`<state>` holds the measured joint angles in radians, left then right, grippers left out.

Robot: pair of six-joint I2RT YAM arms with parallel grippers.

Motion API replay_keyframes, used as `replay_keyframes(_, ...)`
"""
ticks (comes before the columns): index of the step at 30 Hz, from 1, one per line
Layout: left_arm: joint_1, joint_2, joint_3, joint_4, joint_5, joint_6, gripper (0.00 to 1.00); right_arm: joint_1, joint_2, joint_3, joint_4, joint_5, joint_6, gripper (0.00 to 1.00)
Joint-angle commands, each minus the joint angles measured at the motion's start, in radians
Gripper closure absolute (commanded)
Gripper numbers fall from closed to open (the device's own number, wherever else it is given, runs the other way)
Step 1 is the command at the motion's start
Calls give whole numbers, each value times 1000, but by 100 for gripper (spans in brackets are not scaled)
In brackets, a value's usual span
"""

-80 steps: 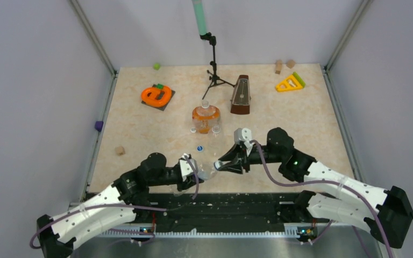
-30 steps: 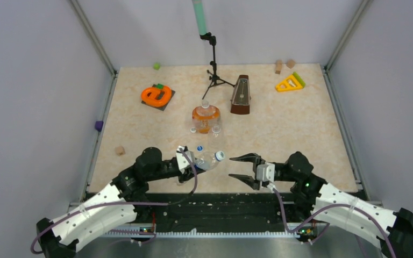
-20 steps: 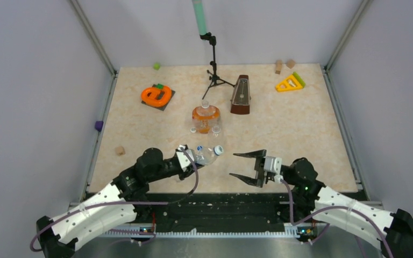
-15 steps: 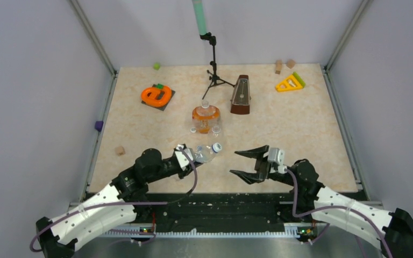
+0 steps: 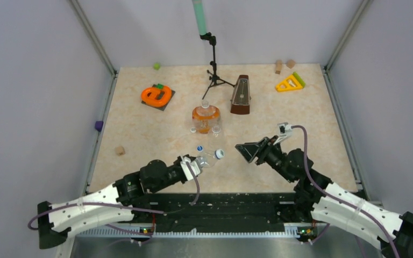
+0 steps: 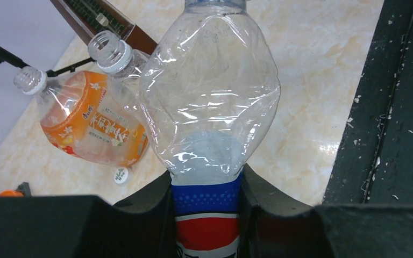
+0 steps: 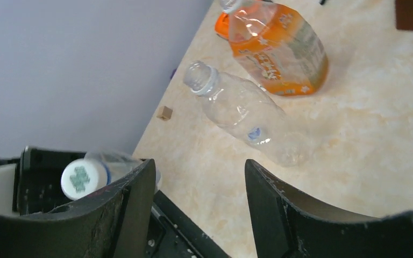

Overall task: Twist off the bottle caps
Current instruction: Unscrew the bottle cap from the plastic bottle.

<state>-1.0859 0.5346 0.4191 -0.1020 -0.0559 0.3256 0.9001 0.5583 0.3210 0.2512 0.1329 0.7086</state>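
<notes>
One white cap (image 5: 220,153) just short of the open right gripper (image 5: 243,152)

Three bottles are on view, and only the blue-label bottle (image 5: 208,158) is in a grip. The left gripper (image 5: 194,164) is clamped on its lower body, right across the blue and red label. In the left wrist view the dented clear upper half sticks out beyond the fingers. The bottle points toward the right arm, with the white cap on its far end. It does not touch the table (image 5: 156,129).

The right gripper faces that cap from the other side, jaws spread and holding nothing. From above, a small gap separates its tips from the cap. In the right wrist view the cap appears end-on, low and off to the left, outside the left finger (image 7: 134,204) rather than in the gap between the two.

Farther back, near the middle of the table, the squat orange bottle (image 5: 206,118) and the plain clear bottle (image 7: 247,115) stand side by side, both necks open. A blue cap (image 5: 199,148) lies loose on the table just behind the held bottle. A second white cap (image 6: 121,175) lies at the foot of the orange bottle. A brown metronome (image 5: 241,95) stands behind the pair.
</notes>
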Motion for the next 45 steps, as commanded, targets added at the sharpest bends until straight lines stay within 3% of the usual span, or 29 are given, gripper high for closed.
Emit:
replay_keyframes(1,-128,20,-11,86,-265,121,100,-3,-38,82,-228,151,260,39)
replay_keyframes(6,-191,88,-7,91,-366,166,100,-2,-120,38,-155,97,373,38)
replay_keyframes(10,-228,125,-4,91,-437,196,100,-2,-121,62,-159,31,376,39)
replay_keyframes(21,-285,174,-4,143,-498,232,100,-1,188,163,-62,-264,282,44)
replay_keyframes(28,-290,172,-5,131,-517,235,100,0,227,135,51,-295,301,46)
replay_keyframes(34,-290,186,-8,141,-526,236,100,-1,192,125,28,-299,282,59)
replay_keyframes(41,-290,205,-2,154,-518,234,100,-1,189,122,20,-333,256,61)
replay_keyframes(45,-290,206,0,154,-514,230,100,0,197,125,14,-340,243,80)
